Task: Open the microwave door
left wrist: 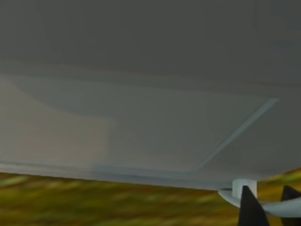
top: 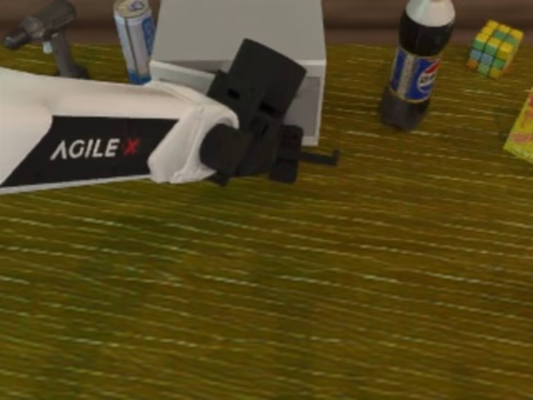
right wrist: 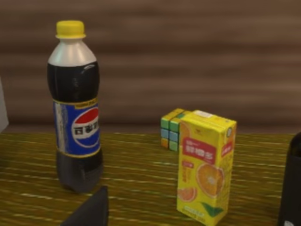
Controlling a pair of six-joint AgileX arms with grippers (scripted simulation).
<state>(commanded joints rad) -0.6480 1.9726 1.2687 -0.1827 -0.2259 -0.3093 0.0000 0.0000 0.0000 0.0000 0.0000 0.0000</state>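
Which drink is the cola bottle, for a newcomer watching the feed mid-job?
Start at the microwave, the big grey-white box at the table's far edge with the left gripper at its front. Just to its right stands the cola bottle. It is the only dark, tall bottle, blue label and yellow cap, unlike the blue can on the microwave's left or the yellow juice carton.

Top view straight down over table (top: 275,283); left wrist view pressed close against microwave (top: 241,33) front (left wrist: 150,94); right wrist view low, facing back wall, sharing cola bottle (top: 419,62) (right wrist: 77,110), cube (top: 495,48) (right wrist: 170,129) with top.
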